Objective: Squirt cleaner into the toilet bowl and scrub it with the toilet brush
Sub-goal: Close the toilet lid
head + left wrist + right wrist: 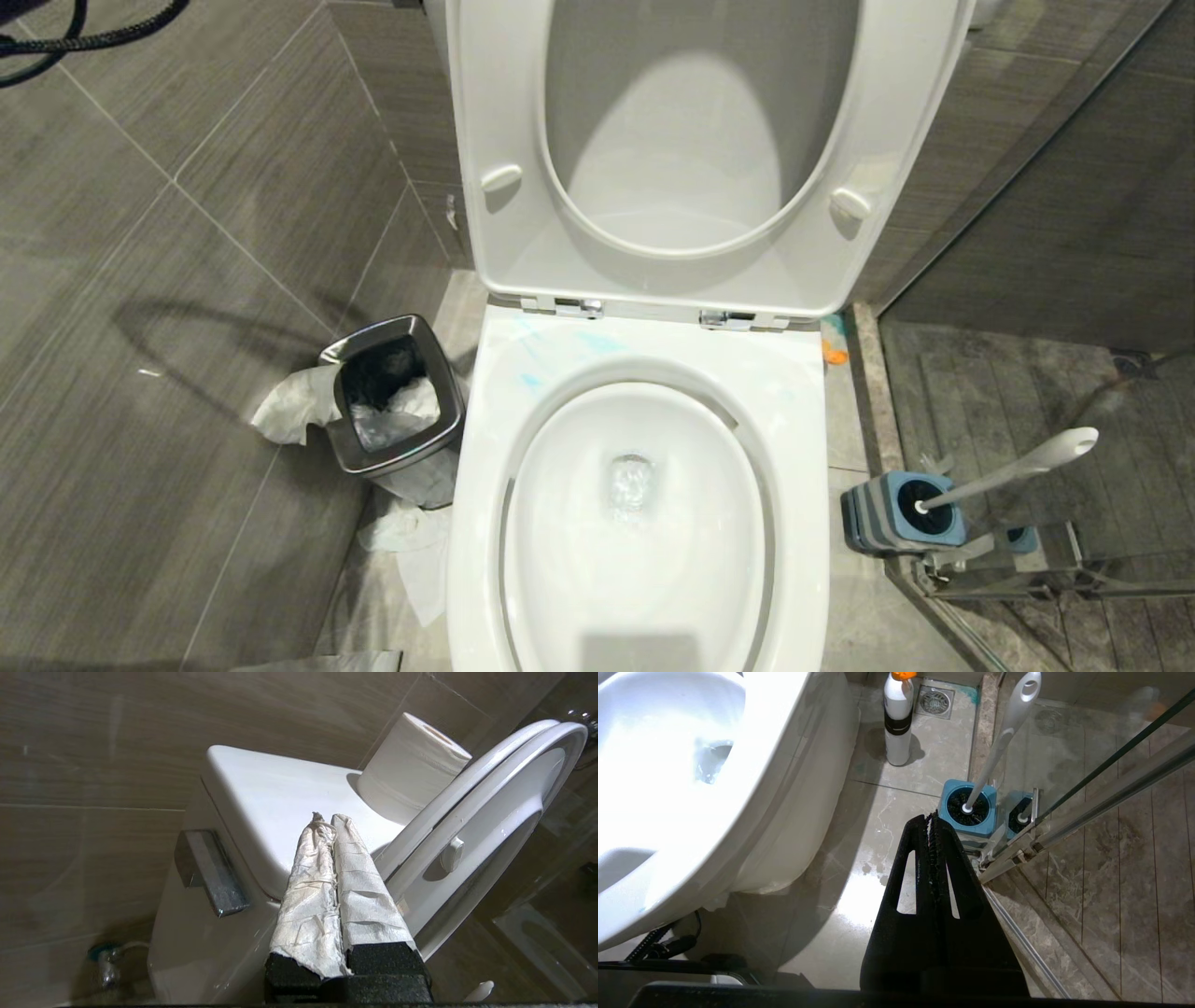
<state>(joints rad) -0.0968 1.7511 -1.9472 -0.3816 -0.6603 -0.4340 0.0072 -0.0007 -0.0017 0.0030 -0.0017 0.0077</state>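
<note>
The white toilet bowl (560, 560) fills the lower middle of the head view, with clear water at its drain hole (632, 485). Thin teal smears of cleaner (532, 381) lie on the back rim. The toilet brush (1013, 471) leans in its blue-and-grey holder (901, 513) on the floor to the right, black head down. My left gripper (327, 816), its fingers wrapped in white tape, is shut on nothing and points at the tank (261, 788) beside the raised seat. My right gripper (930, 815) is shut and empty, hanging over the floor short of the toilet brush (999, 742). Neither gripper shows in the head view.
A square steel bin (397, 411) with crumpled paper stands left of the bowl. The seat and lid (709, 271) are up. A toilet roll (411, 765) sits on the tank. A white bottle with an orange cap (897, 718) stands by a floor drain (934, 701). A glass shower door frame (1087, 798) runs along the right.
</note>
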